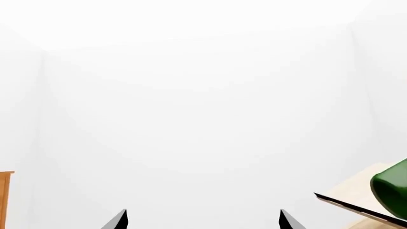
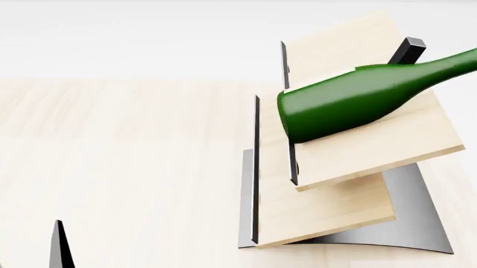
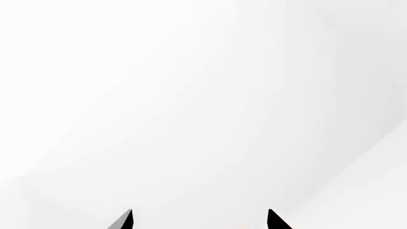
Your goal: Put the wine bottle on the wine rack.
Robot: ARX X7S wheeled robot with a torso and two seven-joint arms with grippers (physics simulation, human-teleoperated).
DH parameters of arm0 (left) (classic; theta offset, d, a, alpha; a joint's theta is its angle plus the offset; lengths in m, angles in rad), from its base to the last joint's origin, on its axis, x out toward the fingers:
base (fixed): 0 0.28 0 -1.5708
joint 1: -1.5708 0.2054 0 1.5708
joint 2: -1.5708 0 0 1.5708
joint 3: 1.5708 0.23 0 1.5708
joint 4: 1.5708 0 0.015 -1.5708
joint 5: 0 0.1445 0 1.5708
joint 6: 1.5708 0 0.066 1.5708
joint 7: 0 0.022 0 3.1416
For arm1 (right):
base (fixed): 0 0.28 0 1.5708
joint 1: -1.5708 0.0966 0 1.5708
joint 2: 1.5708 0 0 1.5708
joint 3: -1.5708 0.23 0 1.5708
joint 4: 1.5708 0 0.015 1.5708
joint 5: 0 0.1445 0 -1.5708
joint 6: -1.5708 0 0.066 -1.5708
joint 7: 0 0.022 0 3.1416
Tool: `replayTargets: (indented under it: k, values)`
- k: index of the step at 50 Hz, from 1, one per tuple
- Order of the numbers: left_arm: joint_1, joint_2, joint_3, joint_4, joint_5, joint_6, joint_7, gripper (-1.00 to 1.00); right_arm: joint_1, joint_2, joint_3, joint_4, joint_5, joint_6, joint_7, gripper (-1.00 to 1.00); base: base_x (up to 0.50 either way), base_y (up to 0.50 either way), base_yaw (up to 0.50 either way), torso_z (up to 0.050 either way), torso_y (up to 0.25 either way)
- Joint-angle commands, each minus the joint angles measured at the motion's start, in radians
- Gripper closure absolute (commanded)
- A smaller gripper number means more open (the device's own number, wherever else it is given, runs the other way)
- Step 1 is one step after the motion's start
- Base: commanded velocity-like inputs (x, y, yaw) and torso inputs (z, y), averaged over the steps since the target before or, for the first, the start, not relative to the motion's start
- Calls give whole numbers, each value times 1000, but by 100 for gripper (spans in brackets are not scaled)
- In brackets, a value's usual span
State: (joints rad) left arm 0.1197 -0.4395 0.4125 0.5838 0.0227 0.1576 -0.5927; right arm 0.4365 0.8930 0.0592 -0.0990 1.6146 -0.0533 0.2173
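Observation:
The dark green wine bottle [image 2: 358, 97] lies on its side across the upper slanted pale wood panel of the wine rack [image 2: 372, 151], its base toward the left and its neck running off the head view's right edge. No gripper touches it. A bit of the bottle [image 1: 391, 188] and a rack panel [image 1: 353, 195] show at the edge of the left wrist view. My left gripper [image 1: 203, 220] is open with nothing between its fingers. One of its fingertips [image 2: 58, 245] pokes up at the head view's lower left. My right gripper [image 3: 199, 220] is open too, facing blank white wall.
The rack stands on a pale wood tabletop [image 2: 119, 156] with its curved grey metal base [image 2: 417, 223] at the right. A brown wooden piece of furniture [image 1: 5, 198] shows at one edge of the left wrist view.

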Motion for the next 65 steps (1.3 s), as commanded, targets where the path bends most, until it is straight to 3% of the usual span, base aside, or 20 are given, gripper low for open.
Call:
replayTargets:
  k: [1, 17, 26, 43, 57, 65]
  values:
    - [-4, 0, 4, -7, 1, 1, -1, -100, -172, -17, 72, -157, -273, -170, 33, -100, 0, 0, 0, 0, 0]
    - [-7, 2, 19, -10, 9, -1, 1, -100, -335, -7, 195, -338, -522, -265, 162, -100, 0, 0, 0, 0, 0]
    - [-7, 2, 24, -16, 12, 5, -1, -100, -445, 15, 331, -467, -613, -279, 229, -100, 0, 0, 0, 0, 0]
    - [-10, 0, 27, -27, 11, 12, -3, -100, -647, -44, 678, -657, -521, -338, 216, -100, 0, 0, 0, 0, 0]
    - [-11, -3, 27, -27, 9, 12, -7, -100, -789, -158, 1021, -810, -316, -429, 179, -100, 0, 0, 0, 0, 0]
    - [-9, -3, 31, -26, 12, 15, -8, -100, -824, -219, 1143, -839, -184, -494, 163, -100, 0, 0, 0, 0, 0]
